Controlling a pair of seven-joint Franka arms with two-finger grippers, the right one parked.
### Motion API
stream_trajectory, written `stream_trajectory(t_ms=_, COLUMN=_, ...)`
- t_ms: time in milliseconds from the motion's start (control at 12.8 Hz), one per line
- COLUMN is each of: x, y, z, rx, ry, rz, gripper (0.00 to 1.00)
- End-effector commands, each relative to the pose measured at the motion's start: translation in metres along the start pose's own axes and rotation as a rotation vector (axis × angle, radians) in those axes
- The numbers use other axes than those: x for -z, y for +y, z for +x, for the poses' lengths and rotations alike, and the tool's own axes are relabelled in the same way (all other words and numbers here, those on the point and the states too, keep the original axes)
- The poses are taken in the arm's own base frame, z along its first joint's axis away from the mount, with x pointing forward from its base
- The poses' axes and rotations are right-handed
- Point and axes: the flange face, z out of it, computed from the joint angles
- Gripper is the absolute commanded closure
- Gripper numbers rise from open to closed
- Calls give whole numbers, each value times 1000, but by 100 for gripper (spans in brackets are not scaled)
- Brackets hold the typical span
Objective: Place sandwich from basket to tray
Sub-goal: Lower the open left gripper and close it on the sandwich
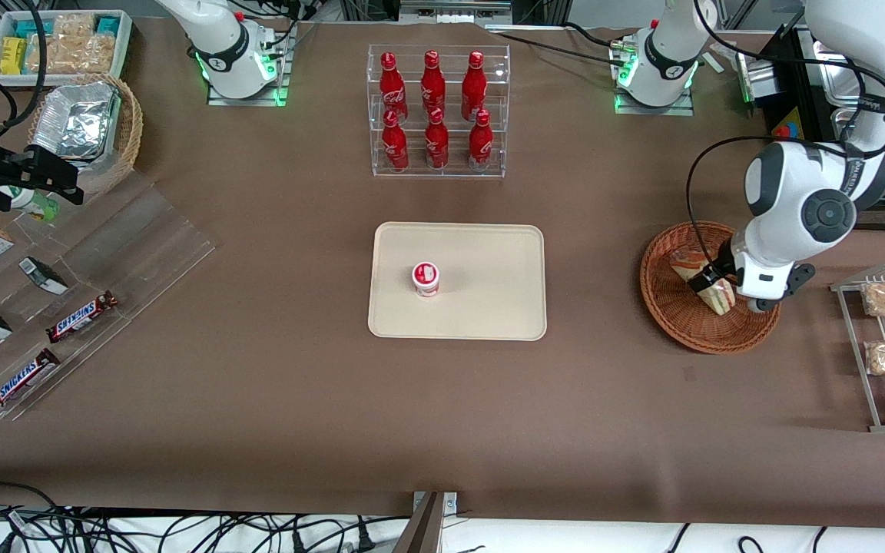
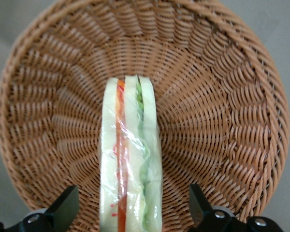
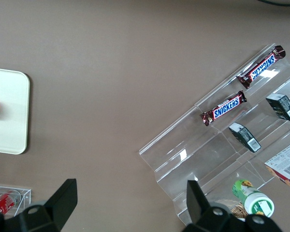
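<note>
Wicker-brown basket [image 1: 673, 315] at mid-height near the edge of the front frame, toward the working arm's end of the table, with the sandwich [image 2: 130, 154] inside it, stood on edge in clear film, red and green filling showing between pale slices. Gripper [image 2: 130, 215] low over the basket, spread wide, one finger to each side of the wedge, neither seen touching the wrap, nothing held. Cream tray [image 1: 488, 246] at the centre of the front frame, well apart from the basket, carrying only a small red-and-white cup [image 1: 425, 278] near its middle. Rack of red bottles [image 1: 438, 107] in the upper middle of the frame, farther from the camera than the tray. Judged to be the instant before the grasp, with lift, carry and set-down all yet to do. Likely trouble from here: slick film sliding between the pads if closed too lightly; soft bread crushed and filling squeezed out if closed too hard. Also possible: a finger snagging the weave on the way down and dragging or tipping the light basket. Also a risk on an off-centre pinch: the wedge swinging or twisting loose during the carry. At the tray, a low or careless approach apt to knock the cup over, so best set on the bare surface beside it.
</note>
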Motion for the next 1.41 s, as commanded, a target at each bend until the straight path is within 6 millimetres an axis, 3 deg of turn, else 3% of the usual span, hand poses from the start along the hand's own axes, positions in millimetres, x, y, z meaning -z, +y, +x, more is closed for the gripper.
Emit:
stream_trajectory(t_ms=0, x=-4, y=-3, z=-10, rx=-14, ry=34, rz=21, gripper=0)
stream_trajectory(t_ms=313, x=-6, y=-4, z=-10, rx=3, ry=56, rz=50, gripper=0)
stream_trajectory(t_ms=391, x=-6, y=-2, z=-10, rx=22, ry=58, rz=50, gripper=15)
stream_trajectory(t_ms=470, x=-5, y=1, z=-11, rx=34, ry=59, rz=48, gripper=43)
stream_trajectory(t_ms=548, x=-7, y=4, z=-11, rx=56, ry=58, rz=47, gripper=53)
stream_trajectory(t_ms=783, x=4, y=11, z=-9, rx=52, ry=63, rz=52, gripper=60)
stream_trajectory(t_ms=939, x=36, y=26, z=-4, rx=14, ry=37, rz=95, gripper=61)
stream_trajectory(t_ms=1174, x=114, y=48, z=4, rx=-107, ry=-17, rz=145, gripper=63)
stream_trajectory(t_ms=1330, x=158, y=76, z=-14, rx=-208, ry=-41, rz=134, gripper=63)
